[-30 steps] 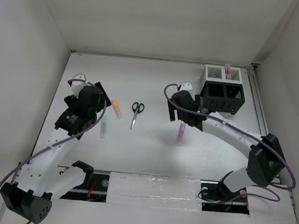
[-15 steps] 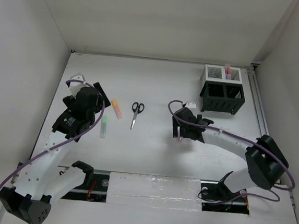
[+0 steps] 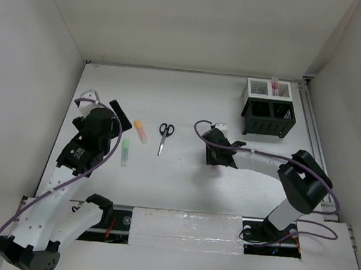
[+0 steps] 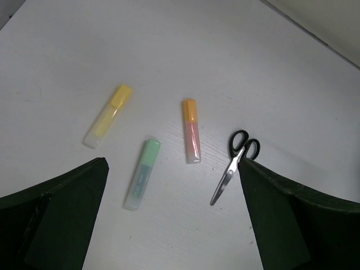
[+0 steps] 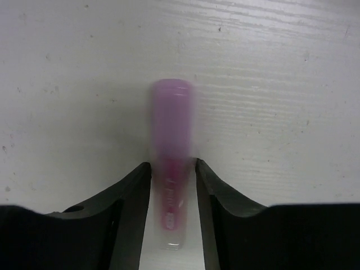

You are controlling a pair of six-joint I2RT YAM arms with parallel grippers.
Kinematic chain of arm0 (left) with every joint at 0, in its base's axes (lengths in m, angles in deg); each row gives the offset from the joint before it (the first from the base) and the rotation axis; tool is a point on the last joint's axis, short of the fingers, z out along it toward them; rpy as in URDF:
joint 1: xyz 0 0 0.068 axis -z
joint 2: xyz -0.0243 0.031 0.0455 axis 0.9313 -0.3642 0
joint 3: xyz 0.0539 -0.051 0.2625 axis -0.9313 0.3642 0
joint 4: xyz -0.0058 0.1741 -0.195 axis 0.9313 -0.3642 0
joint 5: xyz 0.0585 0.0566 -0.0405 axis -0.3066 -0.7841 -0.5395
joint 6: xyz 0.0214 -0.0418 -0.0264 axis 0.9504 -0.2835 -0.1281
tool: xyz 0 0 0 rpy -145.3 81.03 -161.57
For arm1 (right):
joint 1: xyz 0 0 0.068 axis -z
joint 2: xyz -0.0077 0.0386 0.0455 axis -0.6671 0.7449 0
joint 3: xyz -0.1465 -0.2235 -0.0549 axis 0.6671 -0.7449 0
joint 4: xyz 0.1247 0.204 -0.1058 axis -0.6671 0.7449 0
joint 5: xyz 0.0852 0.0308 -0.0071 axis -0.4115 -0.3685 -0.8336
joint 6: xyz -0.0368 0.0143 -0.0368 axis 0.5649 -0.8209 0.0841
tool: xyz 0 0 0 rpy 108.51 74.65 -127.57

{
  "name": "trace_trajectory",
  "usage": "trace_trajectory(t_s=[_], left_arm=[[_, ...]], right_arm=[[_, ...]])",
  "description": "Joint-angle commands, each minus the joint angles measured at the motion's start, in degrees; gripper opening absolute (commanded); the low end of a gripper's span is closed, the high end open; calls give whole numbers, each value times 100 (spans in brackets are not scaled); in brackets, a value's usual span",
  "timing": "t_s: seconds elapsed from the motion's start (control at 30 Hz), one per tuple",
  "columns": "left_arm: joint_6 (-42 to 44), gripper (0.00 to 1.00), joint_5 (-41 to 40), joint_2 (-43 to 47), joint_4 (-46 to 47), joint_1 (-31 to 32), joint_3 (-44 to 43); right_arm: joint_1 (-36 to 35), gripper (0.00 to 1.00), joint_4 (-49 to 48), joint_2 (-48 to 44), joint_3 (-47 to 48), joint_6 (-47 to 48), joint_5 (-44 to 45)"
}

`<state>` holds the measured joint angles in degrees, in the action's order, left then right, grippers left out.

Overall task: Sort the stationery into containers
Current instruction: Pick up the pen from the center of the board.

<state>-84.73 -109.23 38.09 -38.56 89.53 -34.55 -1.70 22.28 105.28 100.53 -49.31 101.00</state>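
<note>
Purple highlighter (image 5: pixel 171 163): laid flat on the white table (image 3: pixel 190 98), its length run straight between the right gripper (image 5: pixel 172 167) fingers; the rounded cap end is pointed away from the wrist, past the fingertips.
Right fingers (image 5: pixel 135 197): closing in on both long sides of the purple highlighter, with a slim gap still left beside it; it is not yet clamped, resting on the table.
Left gripper (image 4: pixel 171 163): held above the table with its fingers spread wide; nothing is held or touched.
Below the left gripper: a yellow highlighter (image 4: pixel 108 116), a green highlighter (image 4: pixel 142 174), an orange highlighter (image 4: pixel 191 139) and black-handled scissors (image 4: pixel 235 166), all apart from one another.
Containers: a black mesh organiser (image 3: pixel 268 119) at the far right of the table, with a white mesh box (image 3: pixel 260 87) joined behind it.
Materials: translucent plastic barrels with coloured caps; dark, smooth, curved fingers; a faintly grained table surface.
</note>
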Motion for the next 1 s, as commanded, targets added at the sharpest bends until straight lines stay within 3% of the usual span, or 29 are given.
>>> trace_trajectory(t_s=[0.0,0.07,0.13,0.33,0.5,0.63,0.73,0.87,0.97], left_arm=[[83,100,56,155,121,-14,-144],[83,100,57,155,121,-14,-144],[135,100,57,155,173,-14,-144],[135,100,57,102,173,-14,-144],[188,100,179,49,226,-14,-144],[240,100,232,49,279,-14,-144],[241,100,232,49,279,-14,-91],[241,100,285,49,279,-14,-91],[241,100,285,49,332,-14,-91]], right_arm=[[57,41,-125,480,-67,96,-339],[118,26,-354,559,-67,150,-619],[171,0,-494,621,-120,202,-796],[110,0,-732,324,476,1019,-684],[679,0,-1276,-967,724,2361,-691],[1988,0,-2111,-1382,724,3321,-2620],[3078,0,-2393,-1461,777,3559,-3054],[4816,0,-3119,-1461,847,3183,-4737],[5207,0,-3659,-1400,759,3076,-5200]])
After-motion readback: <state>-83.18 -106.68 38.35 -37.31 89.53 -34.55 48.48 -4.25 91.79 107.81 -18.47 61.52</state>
